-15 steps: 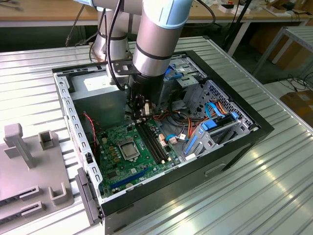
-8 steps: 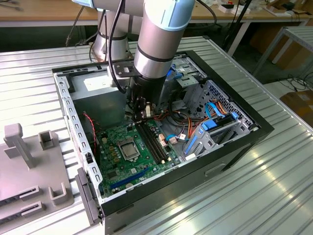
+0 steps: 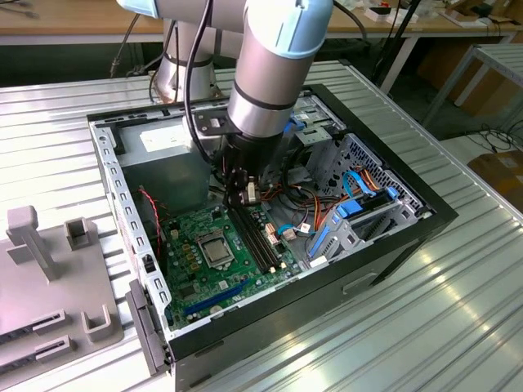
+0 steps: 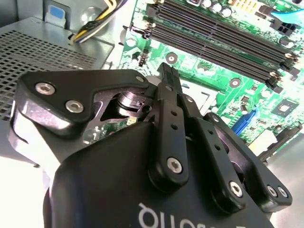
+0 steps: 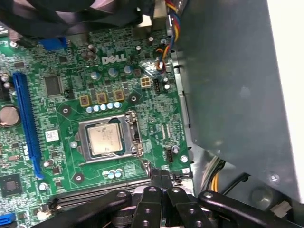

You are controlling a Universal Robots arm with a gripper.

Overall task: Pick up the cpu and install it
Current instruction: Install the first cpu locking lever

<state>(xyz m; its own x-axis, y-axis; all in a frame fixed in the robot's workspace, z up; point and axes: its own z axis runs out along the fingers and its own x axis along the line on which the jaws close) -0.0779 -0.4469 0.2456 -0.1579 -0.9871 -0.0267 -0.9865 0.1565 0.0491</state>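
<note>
The cpu (image 5: 105, 139), a small square chip with a silver-grey top, lies flat inside the metal socket frame (image 5: 134, 135) on the green motherboard (image 5: 156, 102). In the exterior view the cpu (image 3: 216, 250) sits in the open computer case, toward that view's lower left from my gripper (image 3: 245, 196). The gripper (image 5: 164, 176) hangs above the board beside the memory slots, off to one side of the socket. Its two black fingers (image 4: 166, 95) are pressed together with nothing between them.
Black memory slots (image 3: 260, 238) run next to the socket, and a long blue slot (image 5: 27, 126) lies on its other side. Coloured cables and a metal drive cage (image 3: 359, 192) fill the case toward the exterior view's right. Grey fixtures (image 3: 49, 269) stand on the ribbed table outside the case wall (image 3: 122, 212).
</note>
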